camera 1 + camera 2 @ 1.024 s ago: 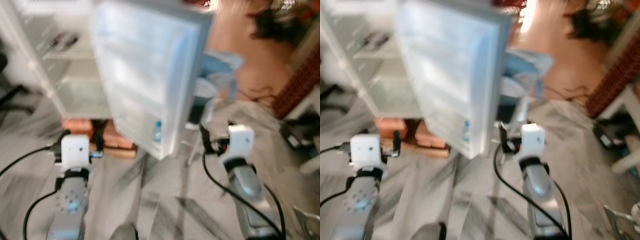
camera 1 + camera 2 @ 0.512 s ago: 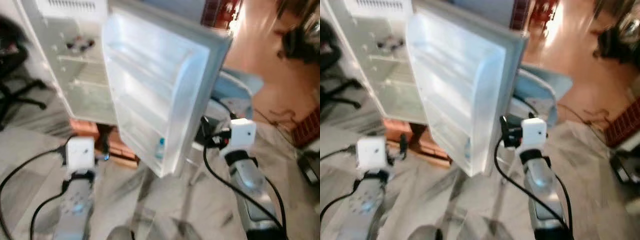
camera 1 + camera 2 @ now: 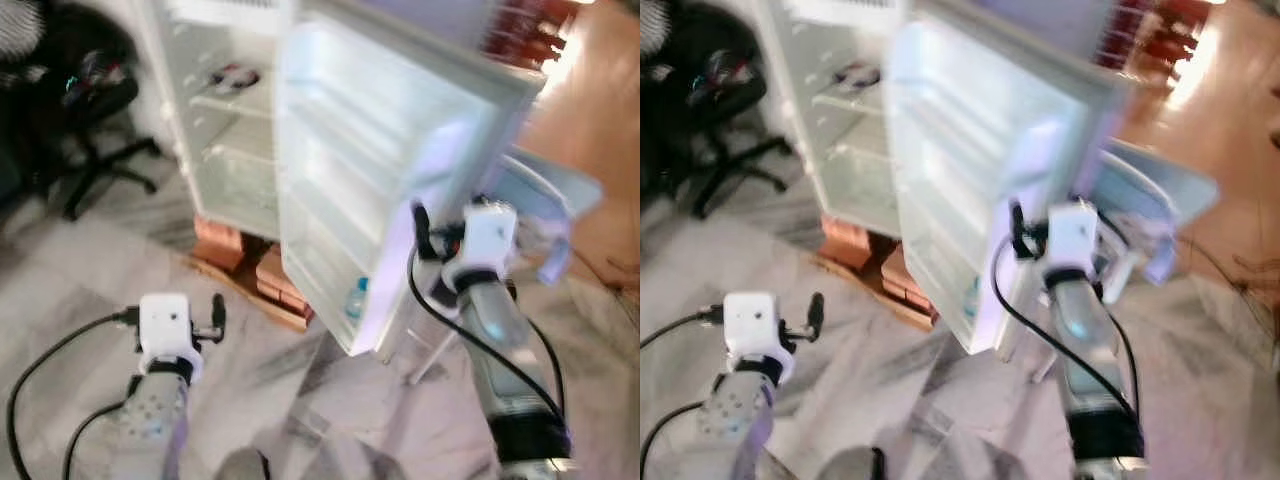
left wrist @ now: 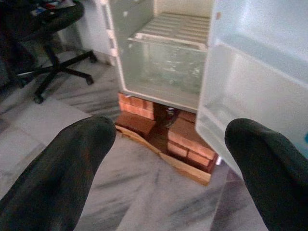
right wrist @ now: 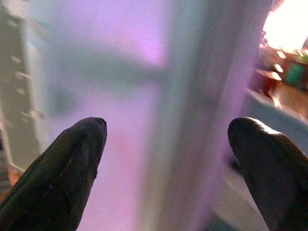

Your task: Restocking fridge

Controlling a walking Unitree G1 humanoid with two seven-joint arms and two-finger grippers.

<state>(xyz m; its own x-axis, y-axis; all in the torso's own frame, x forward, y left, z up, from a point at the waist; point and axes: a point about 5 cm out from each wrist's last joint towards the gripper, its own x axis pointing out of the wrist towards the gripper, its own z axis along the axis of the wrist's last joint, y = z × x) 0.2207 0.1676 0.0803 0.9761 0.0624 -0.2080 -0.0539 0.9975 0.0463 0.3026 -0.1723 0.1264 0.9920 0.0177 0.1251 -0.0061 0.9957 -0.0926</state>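
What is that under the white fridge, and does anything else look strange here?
The white fridge stands on stacked red bricks over a wooden board rather than on the marble floor, which looks makeshift. Its open door holds a lone clear plastic bottle in the bottom shelf. Nothing looks spilled.

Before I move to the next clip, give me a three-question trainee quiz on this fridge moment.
1. True or false: the fridge door stands open.
2. What does the fridge rest on? A) red bricks B) a metal cart C) a blue mat
3. Which gripper is up at the door's outer edge, with its fingers spread?

Key:
1. True.
2. A. Bricks on a wooden board sit under the cabinet.
3. The right gripper; the left gripper hangs lower, open, facing the bricks.
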